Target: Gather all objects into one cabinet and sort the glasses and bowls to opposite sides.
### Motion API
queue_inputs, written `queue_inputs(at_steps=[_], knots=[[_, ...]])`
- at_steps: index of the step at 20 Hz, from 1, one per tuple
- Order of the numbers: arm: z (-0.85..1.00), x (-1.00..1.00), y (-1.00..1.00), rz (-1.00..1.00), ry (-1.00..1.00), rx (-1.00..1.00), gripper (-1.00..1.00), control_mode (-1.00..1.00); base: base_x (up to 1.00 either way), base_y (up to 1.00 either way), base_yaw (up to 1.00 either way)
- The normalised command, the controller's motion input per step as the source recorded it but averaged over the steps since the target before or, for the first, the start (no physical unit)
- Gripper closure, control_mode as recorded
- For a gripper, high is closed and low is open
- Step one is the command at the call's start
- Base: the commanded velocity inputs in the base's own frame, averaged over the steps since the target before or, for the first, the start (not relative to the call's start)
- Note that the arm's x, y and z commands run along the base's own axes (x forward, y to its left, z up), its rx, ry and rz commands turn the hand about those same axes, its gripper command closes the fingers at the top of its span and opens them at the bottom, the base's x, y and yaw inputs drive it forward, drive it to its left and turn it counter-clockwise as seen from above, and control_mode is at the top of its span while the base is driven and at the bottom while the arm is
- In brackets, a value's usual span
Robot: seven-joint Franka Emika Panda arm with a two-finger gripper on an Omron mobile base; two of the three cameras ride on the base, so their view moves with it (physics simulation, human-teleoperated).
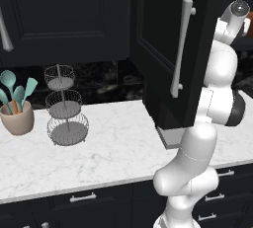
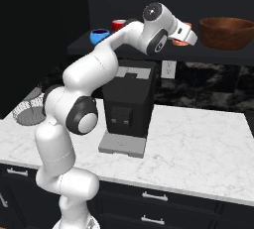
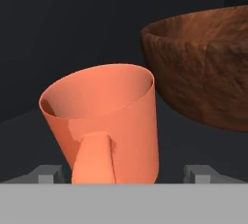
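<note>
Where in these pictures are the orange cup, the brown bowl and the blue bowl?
orange cup [image 3: 116,121]: hand view, on its front wall.
brown bowl [image 2: 225,33]: right base view, on its outer side.
blue bowl [image 2: 99,36]: right base view, on its outer wall.

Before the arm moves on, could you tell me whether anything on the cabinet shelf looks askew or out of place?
Yes: the orange cup sits right beside the brown bowl on the shelf's right end, while the red mug stands far left next to the blue bowl. Cups and bowls are mixed. The cup also appears tilted in the hand view, possibly camera roll.
</note>
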Motion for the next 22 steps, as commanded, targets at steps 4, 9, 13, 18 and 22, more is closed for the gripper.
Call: queue_inputs(at_steps=[4,9,13,18,22], knots=[[0.00,-0.05,0.00,0.00,0.00,0.00,1.00,-1.00,0.00,0.00,0.00],[-0.09,-0.02,0.00,-0.01,0.00,0.00,1.00,-1.00,0.00,0.00,0.00],[-0.10,0.00,0.00,0.00,0.00,0.00,1.00,-1.00,0.00,0.00,0.00],[0.00,-0.44,0.17,0.00,0.00,0.00,1.00,-1.00,0.00,0.00,0.00],[0.00,-0.77,0.48,0.05,0.00,0.00,1.00,-1.00,0.00,0.00,0.00]])
